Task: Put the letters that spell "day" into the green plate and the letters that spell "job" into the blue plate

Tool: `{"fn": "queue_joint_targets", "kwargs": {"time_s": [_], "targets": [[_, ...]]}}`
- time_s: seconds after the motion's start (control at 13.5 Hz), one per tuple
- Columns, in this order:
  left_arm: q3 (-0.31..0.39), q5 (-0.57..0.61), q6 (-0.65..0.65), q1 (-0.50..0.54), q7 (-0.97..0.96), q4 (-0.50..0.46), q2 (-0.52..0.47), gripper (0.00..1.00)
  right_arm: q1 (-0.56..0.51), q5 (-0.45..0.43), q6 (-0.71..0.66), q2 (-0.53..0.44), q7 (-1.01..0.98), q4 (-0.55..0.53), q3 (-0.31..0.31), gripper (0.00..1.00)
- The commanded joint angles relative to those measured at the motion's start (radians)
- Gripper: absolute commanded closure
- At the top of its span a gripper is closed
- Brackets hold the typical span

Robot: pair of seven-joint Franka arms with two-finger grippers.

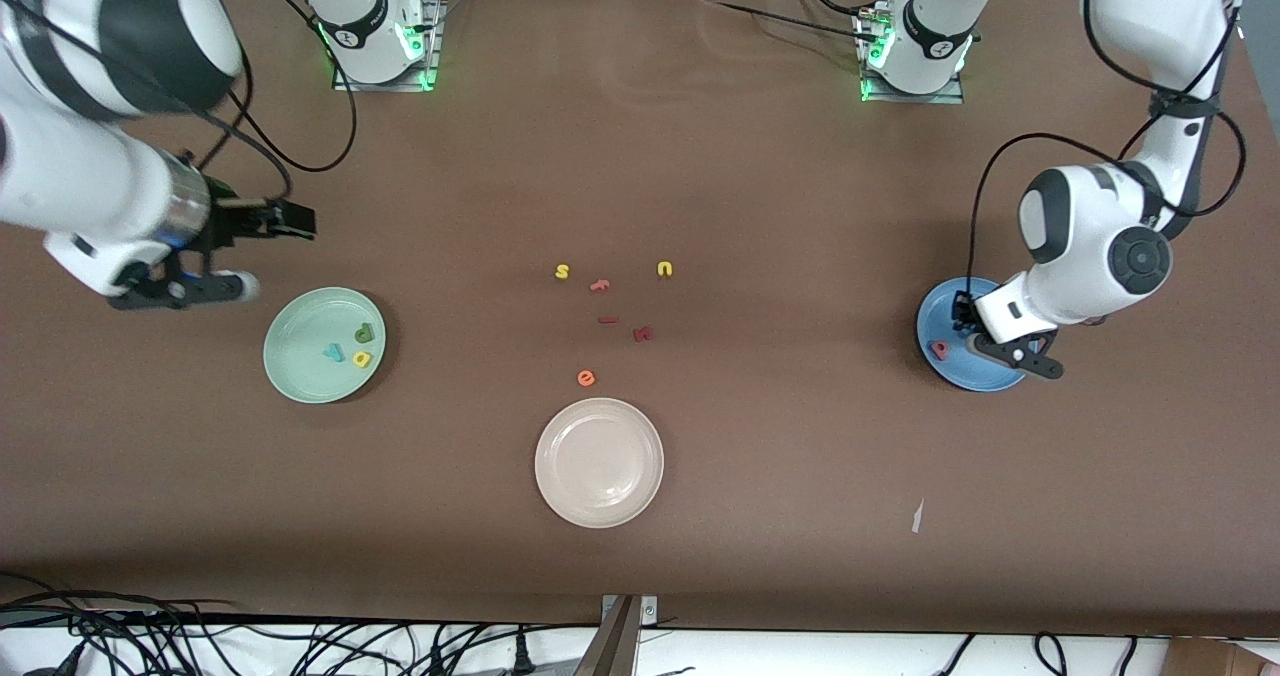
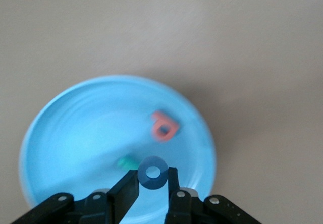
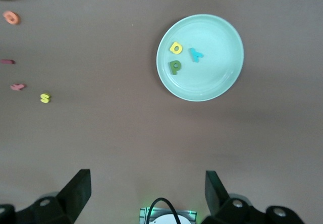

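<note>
Risk sits over the round bright blue plate [image 1: 950,376]: released crookedly, the ring could bounce out; three letters rest in the round pale mint-green plate [image 1: 300,366]

Left wrist view: left gripper [image 2: 152,183] jaws pinch the blue foam ring "o" [image 2: 153,172] above a salmon-red "b" [image 2: 165,126] and teal "j" [image 2: 126,162]

Right wrist view: right gripper [image 3: 147,183] draws back, jaws wide

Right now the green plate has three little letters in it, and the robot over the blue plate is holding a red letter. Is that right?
Almost. The green plate does hold three letters, but the left gripper over the blue plate is shut on the blue "o", not a red letter. The salmon-red "b" already lies in that plate. The left wrist view shows it.
</note>
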Motion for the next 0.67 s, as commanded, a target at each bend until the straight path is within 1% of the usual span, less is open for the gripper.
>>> {"fn": "queue_joint_targets", "kwargs": {"time_s": [0.0, 0.07, 0.15, 0.22, 0.3, 0.52, 0.59], "targets": [[0.000, 0.039, -0.007, 0.027, 0.018, -0.040, -0.035, 0.52, -0.057, 0.000, 0.007, -0.101, 0.000, -0.062, 0.024, 0.00], [0.000, 0.039, -0.005, 0.032, 0.018, -0.040, -0.029, 0.47, -0.066, -0.003, 0.005, -0.118, -0.002, -0.062, 0.024, 0.00], [0.000, 0.039, -0.005, 0.030, 0.018, -0.042, -0.029, 0.35, -0.077, -0.001, 0.005, -0.127, -0.002, -0.062, 0.025, 0.00], [0.000, 0.039, -0.005, 0.030, 0.014, -0.042, -0.029, 0.08, -0.077, -0.004, 0.002, -0.137, 0.001, -0.065, 0.024, 0.00], [0.000, 0.039, -0.007, 0.030, 0.013, -0.042, -0.032, 0.00, -0.080, -0.001, 0.001, -0.138, 0.004, -0.084, 0.024, 0.00], [0.000, 0.039, -0.007, 0.032, 0.000, -0.043, -0.042, 0.00, -0.089, -0.004, 0.030, -0.143, 0.006, -0.108, 0.024, 0.00], [-0.002, 0.037, -0.007, 0.032, 0.000, -0.043, -0.065, 0.00, -0.085, -0.006, 0.030, -0.143, 0.012, -0.108, 0.025, 0.00]]}}
